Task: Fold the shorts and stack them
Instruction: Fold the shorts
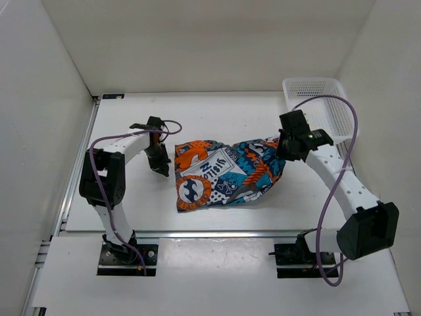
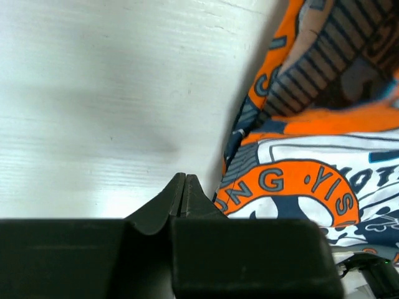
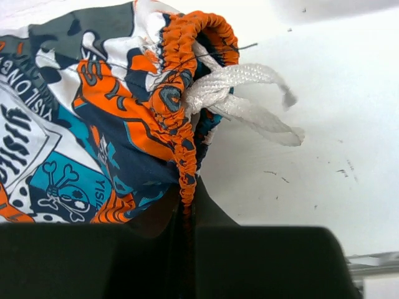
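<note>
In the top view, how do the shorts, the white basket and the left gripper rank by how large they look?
1. shorts
2. basket, somewhat smaller
3. left gripper, clearly the smallest

On the shorts, an orange band reads "NG·YIS" (clipped both ends); another patch shows "YISI".

A white surface, evenly lit, sits boxed in by plain white walls on three sides; metal rails edge its left and near sides, a white mesh basket in the far-right corner.
</note>
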Tool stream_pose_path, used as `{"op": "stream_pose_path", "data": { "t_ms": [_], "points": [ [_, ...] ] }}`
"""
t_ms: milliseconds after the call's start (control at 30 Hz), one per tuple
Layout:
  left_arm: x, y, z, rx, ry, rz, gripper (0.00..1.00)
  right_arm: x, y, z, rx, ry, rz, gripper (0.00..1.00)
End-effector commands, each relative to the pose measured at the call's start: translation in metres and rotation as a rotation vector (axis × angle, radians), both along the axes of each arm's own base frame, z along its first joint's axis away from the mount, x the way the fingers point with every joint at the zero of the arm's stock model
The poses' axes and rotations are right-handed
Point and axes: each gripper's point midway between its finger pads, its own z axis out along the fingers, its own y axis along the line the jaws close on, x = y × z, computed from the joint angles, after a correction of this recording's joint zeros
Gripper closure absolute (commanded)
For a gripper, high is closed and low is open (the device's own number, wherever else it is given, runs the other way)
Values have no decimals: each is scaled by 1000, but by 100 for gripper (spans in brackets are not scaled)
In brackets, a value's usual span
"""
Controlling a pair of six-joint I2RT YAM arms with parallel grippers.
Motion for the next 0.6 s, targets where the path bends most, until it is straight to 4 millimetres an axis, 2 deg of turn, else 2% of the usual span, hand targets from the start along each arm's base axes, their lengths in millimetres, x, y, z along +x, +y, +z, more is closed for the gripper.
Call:
{"op": "stream_pose_path", "data": {
  "t_ms": [0, 33, 67, 100, 133, 167, 200, 233, 267, 300, 333, 367, 400, 433, 467, 500, 533, 567],
  "points": [
    [11, -12, -4, -38, -8, -18, 90, 0, -4, 18, -146, -2, 15, 100],
    [11, -16, -7, -38, -7, -27, 90, 2, 1, 18, -163, 2, 16, 100],
    [10, -15, -10, -36, 2, -27, 90, 6, 14, 29, -168, -26, 49, 100],
    [15, -17, -12, -37, -5, -27, 90, 6, 17, 32, -189, -31, 47, 100],
    [17, -21, -8, -61, -8, -30, 90, 6, 34, 30, -204, -26, 81, 100],
    [19, -22, -12, -62, -8, -30, 90, 9, 42, 41, -211, -44, 88, 100],
    [21, -26, -9, -64, -18, -40, 90, 11, 51, 38, -239, -31, 110, 100],
    [20, -25, -13, -61, -7, -40, 90, 8, 69, 41, -242, -44, 137, 100],
    [19, -25, -18, -58, 8, -39, 90, 9, 74, 46, -275, -59, 147, 100],
    [19, -25, -18, -58, 8, -39, 90, 13, 88, 50, -281, -69, 157, 100],
    [18, -25, -22, -55, 20, -39, 90, 8, 107, 52, -284, -80, 195, 100],
    [19, -25, -25, -55, 19, -39, 90, 8, 116, 54, -294, -85, 214, 100],
    [16, -24, -27, -53, 27, -39, 90, 9, 130, 47, -305, -75, 240, 100],
    [16, -24, -27, -53, 28, -39, 90, 5, 147, 55, -295, -100, 264, 100],
    [13, -23, -30, -50, 38, -38, 90, 2, 156, 54, -302, -95, 287, 100],
    [15, -24, -30, -52, 29, -39, 90, -1, 174, 46, -320, -92, 325, 100],
    [13, -23, -29, -52, 29, -39, 90, -4, 181, 44, -328, -86, 344, 100],
    [13, -23, -29, -52, 29, -39, 90, -4, 193, 49, -312, -98, 351, 100]
  ]
}}
